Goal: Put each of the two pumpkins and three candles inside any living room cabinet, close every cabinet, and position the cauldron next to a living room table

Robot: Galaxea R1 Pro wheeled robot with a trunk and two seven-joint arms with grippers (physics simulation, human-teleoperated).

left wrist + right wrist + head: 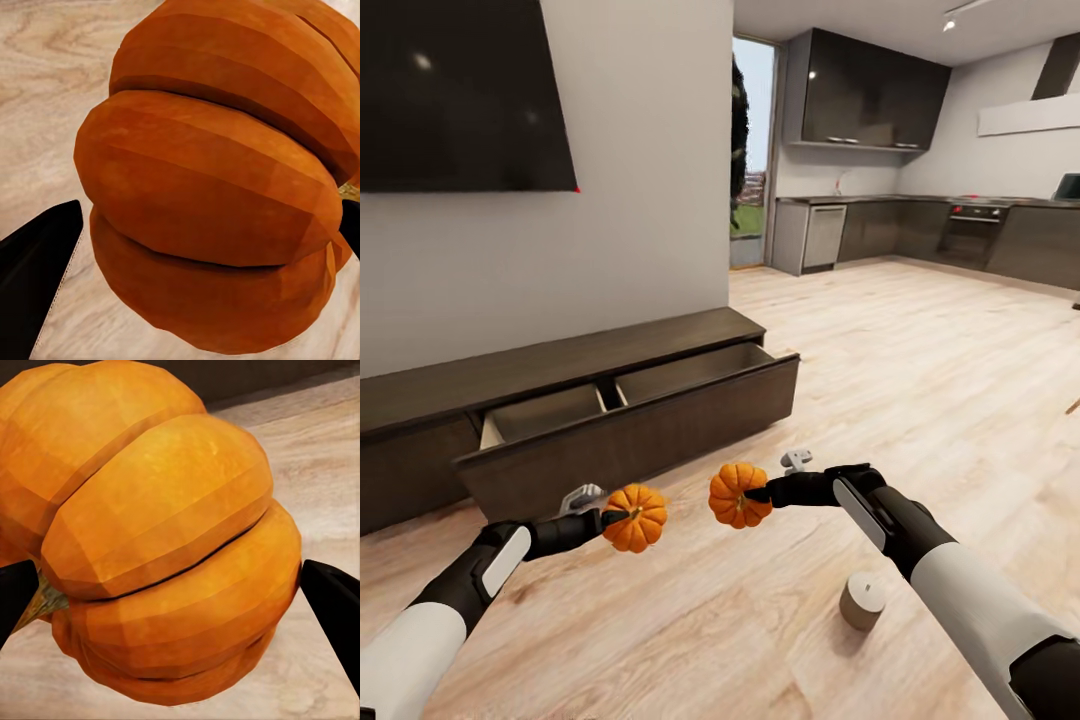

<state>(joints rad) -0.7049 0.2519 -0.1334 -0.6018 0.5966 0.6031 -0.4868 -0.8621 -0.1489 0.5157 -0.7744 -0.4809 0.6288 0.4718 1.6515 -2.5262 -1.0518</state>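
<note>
In the head view each hand carries an orange ribbed pumpkin above the wood floor. My left gripper is shut on the left pumpkin, seen close up as the pumpkin in the left wrist view. My right gripper is shut on the right pumpkin, close up as the pumpkin in the right wrist view. Ahead stands the dark-brown cabinet with a wide drawer pulled open, its two compartments bare. One tan candle stands on the floor under my right forearm.
A black TV hangs on the wall above the cabinet. The dark kitchen cupboards and counters lie far right. Open wood floor stretches right of the open drawer.
</note>
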